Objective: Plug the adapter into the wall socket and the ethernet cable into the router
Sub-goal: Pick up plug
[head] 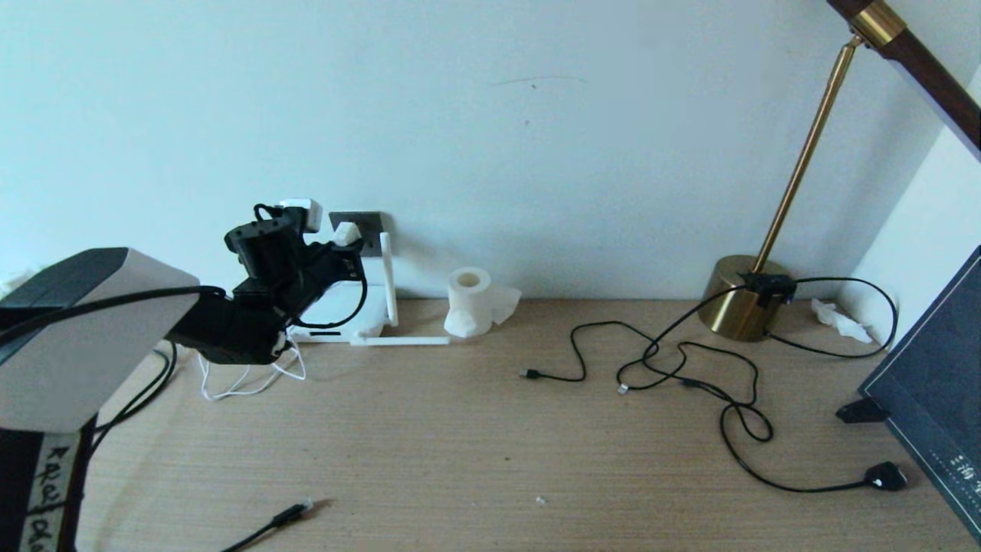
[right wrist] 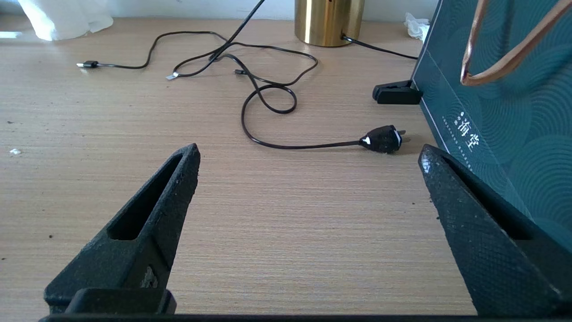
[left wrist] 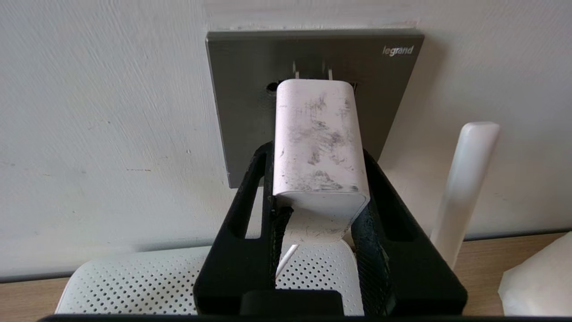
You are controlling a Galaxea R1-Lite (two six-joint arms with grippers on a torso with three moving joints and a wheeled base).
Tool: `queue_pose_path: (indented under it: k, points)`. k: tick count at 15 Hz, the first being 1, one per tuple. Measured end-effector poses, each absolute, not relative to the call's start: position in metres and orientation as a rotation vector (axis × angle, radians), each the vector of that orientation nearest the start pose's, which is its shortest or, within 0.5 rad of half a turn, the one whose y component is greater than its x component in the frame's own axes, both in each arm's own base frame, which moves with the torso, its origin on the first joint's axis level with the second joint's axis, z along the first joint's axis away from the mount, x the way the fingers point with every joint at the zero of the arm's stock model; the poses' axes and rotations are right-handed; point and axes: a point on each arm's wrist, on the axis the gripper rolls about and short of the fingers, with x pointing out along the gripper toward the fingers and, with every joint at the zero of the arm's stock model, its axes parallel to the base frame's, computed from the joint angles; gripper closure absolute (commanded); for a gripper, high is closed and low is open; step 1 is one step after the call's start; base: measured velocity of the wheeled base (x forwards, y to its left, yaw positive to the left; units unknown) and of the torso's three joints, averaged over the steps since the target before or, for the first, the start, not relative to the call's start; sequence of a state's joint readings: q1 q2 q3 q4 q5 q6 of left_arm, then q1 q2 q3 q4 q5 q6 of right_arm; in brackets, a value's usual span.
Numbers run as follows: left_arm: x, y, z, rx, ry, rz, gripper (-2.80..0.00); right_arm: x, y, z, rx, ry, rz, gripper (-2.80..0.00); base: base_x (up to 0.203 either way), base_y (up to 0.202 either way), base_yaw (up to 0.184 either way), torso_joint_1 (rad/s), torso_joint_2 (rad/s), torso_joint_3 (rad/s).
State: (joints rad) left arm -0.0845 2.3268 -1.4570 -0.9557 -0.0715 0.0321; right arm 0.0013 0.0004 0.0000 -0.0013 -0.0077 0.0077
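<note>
My left gripper (left wrist: pixel 317 152) is shut on the white adapter (left wrist: pixel 318 138), one black finger on each side. It holds the adapter up against the dark grey wall socket (left wrist: pixel 250 89). Two metal prongs show between the adapter's front and the plate. In the head view the adapter (head: pixel 347 232) sits right at the wall socket (head: pixel 369 221), and its thin white cord (head: pixel 245 387) trails down to the table. The white router (left wrist: pixel 134 286) lies below the socket, one antenna (left wrist: pixel 464 188) standing upright. The ethernet cable (head: pixel 295 512) lies at the table's front edge. My right gripper (right wrist: pixel 309 151) hangs open over bare table.
A tissue roll (head: pixel 469 300) stands beside the router's antennas. Thin black cables (head: pixel 674 368) sprawl across the right half, ending in a chunky black plug (head: pixel 885 476). A brass lamp base (head: pixel 747 299) is at the back right. A dark green box (head: pixel 935 383) stands at the right edge.
</note>
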Motion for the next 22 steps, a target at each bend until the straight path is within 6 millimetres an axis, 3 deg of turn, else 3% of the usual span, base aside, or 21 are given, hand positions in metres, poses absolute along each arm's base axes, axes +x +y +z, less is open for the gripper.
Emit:
queue_pose_path:
  k: [22]
  points:
    - [0.4771,-0.0402,0.1394,0.032,-0.054,-0.151,0.00,-0.0228,-0.0002,0.0756,0.008,-0.001,-0.006,-2.80,0.000,0.000,0.000,0.000,0.00,0.000]
